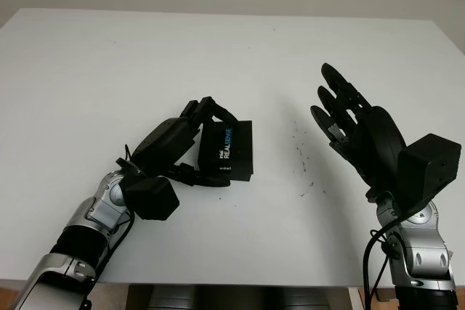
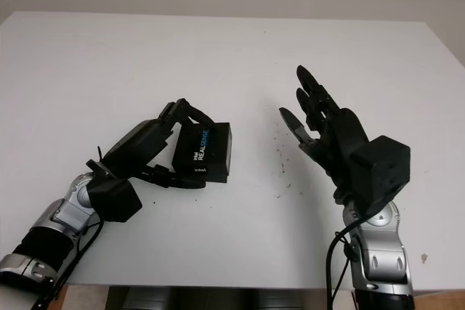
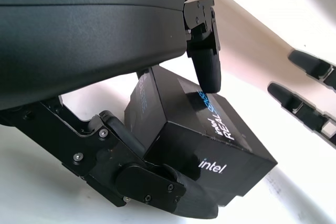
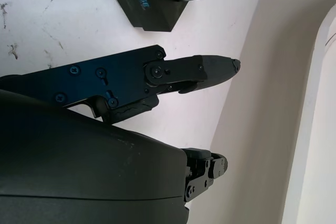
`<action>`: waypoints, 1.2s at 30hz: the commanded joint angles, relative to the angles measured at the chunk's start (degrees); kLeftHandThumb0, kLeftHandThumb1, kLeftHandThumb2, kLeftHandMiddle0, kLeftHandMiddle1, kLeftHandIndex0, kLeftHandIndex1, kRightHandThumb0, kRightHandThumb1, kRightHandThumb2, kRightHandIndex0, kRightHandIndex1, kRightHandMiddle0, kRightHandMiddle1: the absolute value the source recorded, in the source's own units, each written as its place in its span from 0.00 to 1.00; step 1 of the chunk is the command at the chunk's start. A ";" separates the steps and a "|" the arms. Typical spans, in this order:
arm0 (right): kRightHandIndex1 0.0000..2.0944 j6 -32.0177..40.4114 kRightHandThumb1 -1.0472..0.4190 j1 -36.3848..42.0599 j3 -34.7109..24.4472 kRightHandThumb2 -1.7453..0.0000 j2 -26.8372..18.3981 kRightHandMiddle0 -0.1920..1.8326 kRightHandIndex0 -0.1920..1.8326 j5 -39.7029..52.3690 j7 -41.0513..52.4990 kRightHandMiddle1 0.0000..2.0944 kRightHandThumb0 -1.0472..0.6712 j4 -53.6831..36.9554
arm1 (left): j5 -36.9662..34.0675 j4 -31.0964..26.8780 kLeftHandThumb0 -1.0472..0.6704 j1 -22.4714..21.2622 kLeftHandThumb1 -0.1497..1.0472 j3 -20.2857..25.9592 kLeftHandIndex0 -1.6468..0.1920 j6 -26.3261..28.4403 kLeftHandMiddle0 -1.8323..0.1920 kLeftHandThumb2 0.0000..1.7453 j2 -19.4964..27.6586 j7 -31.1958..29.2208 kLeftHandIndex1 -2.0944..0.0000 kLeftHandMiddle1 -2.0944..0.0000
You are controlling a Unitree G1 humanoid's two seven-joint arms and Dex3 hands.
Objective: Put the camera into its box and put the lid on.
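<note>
Black box (image 1: 227, 152) sits on our white table (image 1: 145, 56) just left of centre; our left hand (image 1: 178, 143) pinches it, fingers curled around both ends. At three o'clock, our right hand (image 1: 349, 125) hovers open.

The closed top is covering the black Intel RealSense box (image 1: 229, 152), so what lies inside is staying unseen. The right hand (image 1: 349, 125) is running out past the wrist picture's edge.
</note>
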 commanded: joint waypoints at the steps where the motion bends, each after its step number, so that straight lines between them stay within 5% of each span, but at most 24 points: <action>1: 0.02 0.40 0.00 0.55 -0.15 0.86 0.08 0.16 0.15 0.32 -0.14 0.02 0.24 -1.44 | 2.11 -4.17 0.44 -0.27 1.00 -2.75 0.98 -0.26 1.00 0.27 -0.59 -1.17 0.25 0.14; 10: 0.02 1.47 0.00 0.67 0.16 0.87 0.65 0.16 0.15 0.43 -0.69 0.02 0.24 -2.00 | 6.27 -21.70 0.25 0.56 1.00 -5.30 1.00 7.03 0.98 0.24 5.29 -14.08 0.61 0.72; 15: 0.02 2.10 0.00 0.78 0.18 0.87 0.79 0.16 0.15 0.26 -0.98 0.02 0.24 -2.36 | 4.77 -28.81 0.18 2.26 1.00 -5.42 0.99 12.72 0.93 0.26 7.07 -21.42 0.71 0.90; 27: 0.02 2.43 0.00 0.73 -0.04 0.88 0.85 0.15 0.14 1.13 -0.62 0.02 0.24 -2.24 | -7.47 -31.35 0.13 3.37 1.00 -3.57 1.00 21.22 0.97 0.29 7.75 -31.02 0.81 0.97; 33: 0.02 1.10 0.00 0.48 0.40 0.87 0.52 0.15 0.14 0.68 0.03 0.02 0.24 -1.51 | -13.68 -31.98 0.14 5.04 1.00 -0.59 1.00 24.42 0.99 0.29 6.97 -30.74 0.85 0.99; 36: 0.02 0.30 0.00 0.27 0.39 0.87 1.00 0.15 0.14 0.49 -0.20 0.02 0.24 -1.04 | -20.02 -32.02 0.15 6.59 1.00 2.49 1.00 27.47 1.00 0.30 5.34 -30.28 0.95 1.00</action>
